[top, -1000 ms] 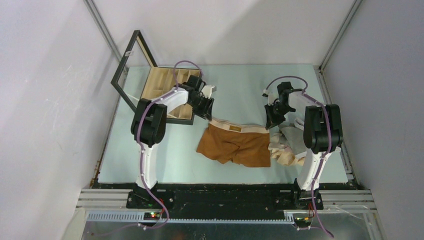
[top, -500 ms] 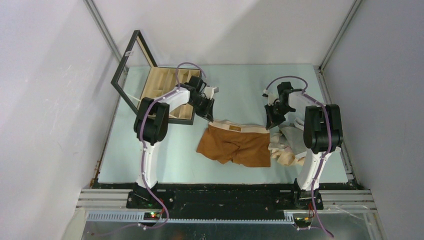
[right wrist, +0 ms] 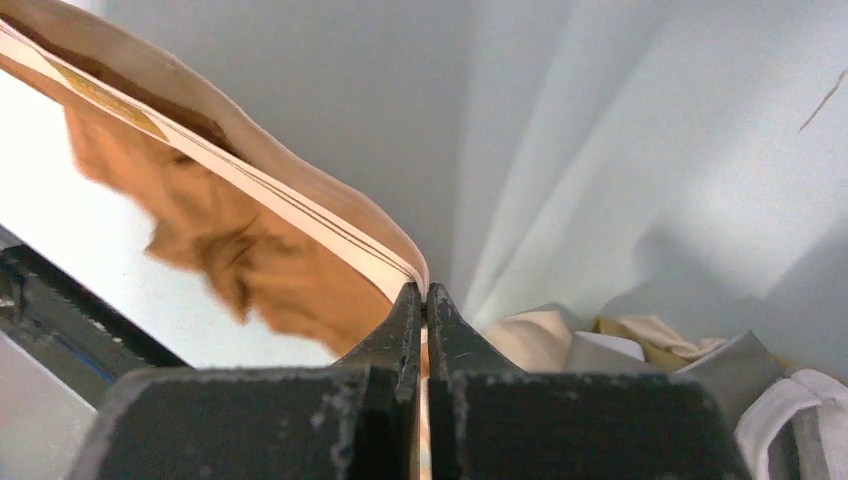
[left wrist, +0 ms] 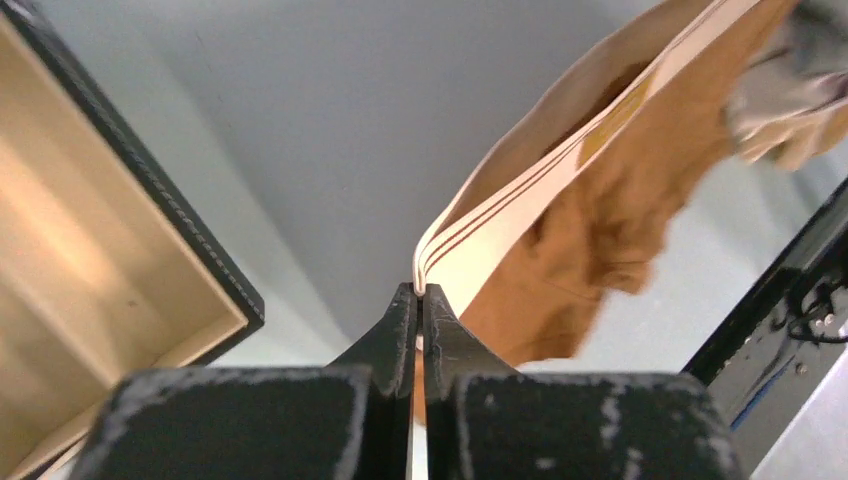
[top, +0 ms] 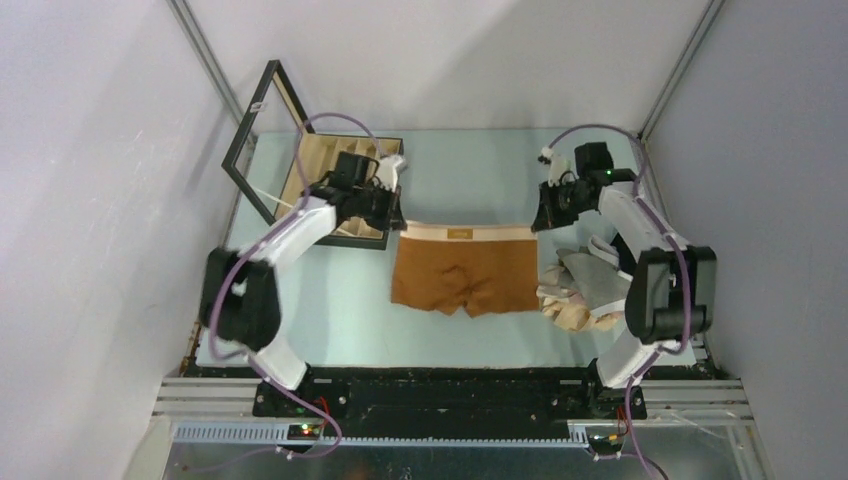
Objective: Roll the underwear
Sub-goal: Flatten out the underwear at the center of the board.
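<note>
The rust-brown underwear (top: pixel 462 276) hangs stretched flat between both arms, its pale waistband (top: pixel 465 232) pulled taut and raised off the table. My left gripper (top: pixel 397 226) is shut on the waistband's left corner; in the left wrist view the gripper (left wrist: pixel 420 292) pinches the band, with brown cloth (left wrist: pixel 590 210) hanging beyond. My right gripper (top: pixel 538 226) is shut on the right corner, and in its wrist view the gripper (right wrist: pixel 425 293) clamps the band, with the cloth (right wrist: pixel 250 260) hanging to the left. More underwear, beige and grey (top: pixel 585 290), lies heaped at the right.
A black-framed wooden box with compartments (top: pixel 335 185) stands open at the back left, its lid (top: pixel 250 140) tilted up, close beside my left gripper. Its corner (left wrist: pixel 150 260) shows in the left wrist view. The heap (right wrist: pixel 640 350) lies just under my right gripper.
My left gripper has shut on the waistband. Both arms have lifted, pulling the crumpled brown underwear straight and taut between them.
</note>
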`<state>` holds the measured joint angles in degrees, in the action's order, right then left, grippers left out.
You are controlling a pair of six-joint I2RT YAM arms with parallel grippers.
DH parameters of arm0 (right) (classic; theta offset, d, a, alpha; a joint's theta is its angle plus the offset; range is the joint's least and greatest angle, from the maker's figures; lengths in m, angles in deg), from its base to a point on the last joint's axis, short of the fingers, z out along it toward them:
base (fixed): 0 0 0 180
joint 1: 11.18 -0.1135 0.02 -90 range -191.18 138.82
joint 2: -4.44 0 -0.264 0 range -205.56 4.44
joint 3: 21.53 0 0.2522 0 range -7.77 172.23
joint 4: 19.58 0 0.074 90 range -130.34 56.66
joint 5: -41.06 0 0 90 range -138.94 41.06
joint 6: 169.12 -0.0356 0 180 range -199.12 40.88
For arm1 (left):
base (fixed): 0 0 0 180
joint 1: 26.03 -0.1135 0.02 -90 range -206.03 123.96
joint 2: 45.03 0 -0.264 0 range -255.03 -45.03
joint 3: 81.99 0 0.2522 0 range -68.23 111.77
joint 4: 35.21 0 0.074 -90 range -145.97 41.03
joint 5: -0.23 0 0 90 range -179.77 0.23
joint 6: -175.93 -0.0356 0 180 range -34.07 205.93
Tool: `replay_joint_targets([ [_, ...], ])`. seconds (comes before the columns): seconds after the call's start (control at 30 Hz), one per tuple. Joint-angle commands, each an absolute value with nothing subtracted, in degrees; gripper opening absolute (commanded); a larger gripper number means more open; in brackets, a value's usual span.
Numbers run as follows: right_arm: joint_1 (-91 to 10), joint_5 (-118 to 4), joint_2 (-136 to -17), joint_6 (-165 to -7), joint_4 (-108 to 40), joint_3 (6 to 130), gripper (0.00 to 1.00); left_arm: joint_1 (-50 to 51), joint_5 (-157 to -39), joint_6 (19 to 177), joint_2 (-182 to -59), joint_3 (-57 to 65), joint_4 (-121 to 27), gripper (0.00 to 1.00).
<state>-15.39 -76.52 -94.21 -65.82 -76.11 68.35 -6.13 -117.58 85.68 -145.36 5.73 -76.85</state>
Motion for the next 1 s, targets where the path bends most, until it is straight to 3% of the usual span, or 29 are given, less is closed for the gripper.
replay_joint_targets([
  [0.0, -17.4, -80.6, -83.3, -70.7, -75.2, 70.4, 0.00, -6.8, -114.6, 90.0, -128.5, -2.6, -66.1, 0.00],
  [0.47, -27.8, -82.8, -58.0, -72.8, -76.5, 58.8, 0.00, -5.5, -109.3, 87.9, -100.2, -16.9, -71.4, 0.00],
  [0.8, -35.5, -95.3, -43.6, -76.6, -76.9, 50.5, 0.00, -6.6, -125.8, 91.2, -84.8, -21.7, -77.0, 0.00],
  [0.97, -34.1, -99.0, -41.3, -80.7, -76.2, 48.2, 0.00, -7.7, -128.1, 91.2, -82.6, -23.6, -79.4, 0.00],
])
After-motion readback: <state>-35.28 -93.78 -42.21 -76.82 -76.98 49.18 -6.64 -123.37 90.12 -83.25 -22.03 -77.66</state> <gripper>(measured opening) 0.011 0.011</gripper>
